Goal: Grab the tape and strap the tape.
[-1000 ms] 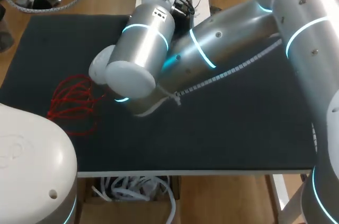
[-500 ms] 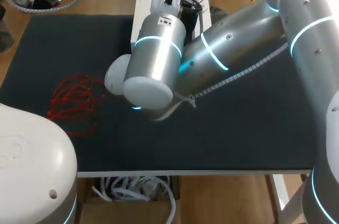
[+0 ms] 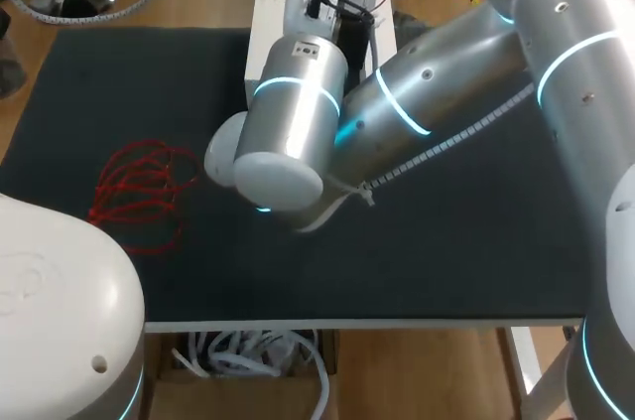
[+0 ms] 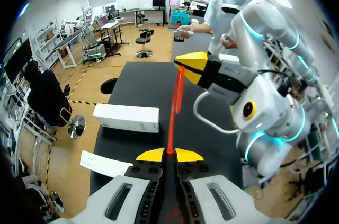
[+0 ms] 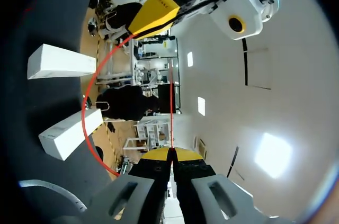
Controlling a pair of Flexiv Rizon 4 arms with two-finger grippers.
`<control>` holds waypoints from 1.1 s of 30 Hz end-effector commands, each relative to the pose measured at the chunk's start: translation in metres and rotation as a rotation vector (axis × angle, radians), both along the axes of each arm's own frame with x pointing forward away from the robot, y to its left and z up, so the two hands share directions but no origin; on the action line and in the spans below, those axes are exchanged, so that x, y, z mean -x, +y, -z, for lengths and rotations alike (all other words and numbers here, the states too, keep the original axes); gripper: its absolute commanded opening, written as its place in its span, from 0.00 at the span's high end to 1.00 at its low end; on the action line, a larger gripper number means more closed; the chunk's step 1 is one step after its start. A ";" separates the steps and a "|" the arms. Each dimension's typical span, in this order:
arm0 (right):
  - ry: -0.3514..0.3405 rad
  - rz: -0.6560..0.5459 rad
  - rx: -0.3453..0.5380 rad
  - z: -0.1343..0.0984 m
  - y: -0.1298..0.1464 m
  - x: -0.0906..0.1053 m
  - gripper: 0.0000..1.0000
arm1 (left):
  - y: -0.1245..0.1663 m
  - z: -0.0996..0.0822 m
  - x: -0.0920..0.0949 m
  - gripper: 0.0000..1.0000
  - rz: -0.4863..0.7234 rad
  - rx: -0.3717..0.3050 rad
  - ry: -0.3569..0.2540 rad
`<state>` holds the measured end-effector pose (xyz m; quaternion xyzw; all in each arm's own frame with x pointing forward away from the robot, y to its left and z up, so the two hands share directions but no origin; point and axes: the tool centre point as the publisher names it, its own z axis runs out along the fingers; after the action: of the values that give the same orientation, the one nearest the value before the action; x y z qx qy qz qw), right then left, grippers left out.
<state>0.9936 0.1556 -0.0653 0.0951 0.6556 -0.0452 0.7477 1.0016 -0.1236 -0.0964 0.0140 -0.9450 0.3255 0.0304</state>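
Your wrist cams catch what the head cam hides: left gripper (image 4: 169, 155) and right gripper (image 5: 170, 155) both clamped on the tape (image 4: 174, 110), which runs between them. The head cam just shows a red tangle (image 3: 139, 187) by the table's (image 3: 446, 261) left edge.

A dark-topped table (image 3: 446, 251) is seen. A loose tangle of red tape (image 3: 139, 187) is spread directly on it toward the left side. A white box (image 3: 264, 28) is set at the far edge, well apart from the tangle and partly hidden.
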 end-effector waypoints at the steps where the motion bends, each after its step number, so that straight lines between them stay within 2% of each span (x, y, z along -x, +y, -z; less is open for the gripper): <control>1: 0.026 -0.001 -0.011 -0.001 0.002 0.001 1.00 | 0.000 -0.001 0.000 1.00 0.000 -0.004 0.001; 4: 0.022 -0.011 -0.042 -0.002 0.002 0.002 1.00 | 0.000 -0.001 0.000 1.00 0.000 -0.004 0.001; 6: 0.005 -0.040 -0.100 -0.005 0.001 0.004 1.00 | 0.000 -0.001 0.000 1.00 0.000 -0.004 0.001; 33: 0.005 -0.040 -0.100 -0.005 0.001 0.004 1.00 | 0.000 -0.001 0.000 1.00 0.000 -0.004 0.001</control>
<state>0.9900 0.1580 -0.0634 0.1208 0.6582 0.0020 0.7431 1.0016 -0.1236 -0.0964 0.0140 -0.9450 0.3255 0.0304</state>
